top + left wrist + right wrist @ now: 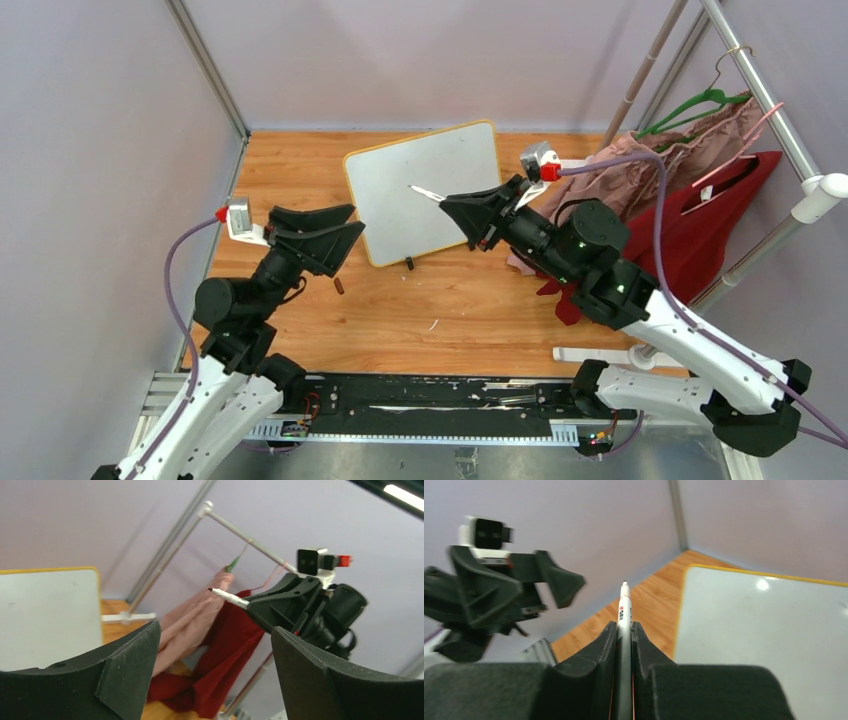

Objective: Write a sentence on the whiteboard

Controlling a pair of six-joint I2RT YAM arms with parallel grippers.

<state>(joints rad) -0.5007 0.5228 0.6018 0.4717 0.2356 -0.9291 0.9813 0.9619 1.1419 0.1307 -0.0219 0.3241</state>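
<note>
Left pincer [357, 217] apart and empty, whiteboard [400, 165] at mid-worktop [400, 320] looks blank, right pincer [450, 205] clamped on uncapped marker [428, 192] with tip over the board, contact unclear, so all writing appears left to do.

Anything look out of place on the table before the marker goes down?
Two small things. The whiteboard sits skewed, its edges not square to the table. A small dark piece, perhaps a cap off the marker, lies loose on the wood beside the left gripper. The board is blank.
</note>
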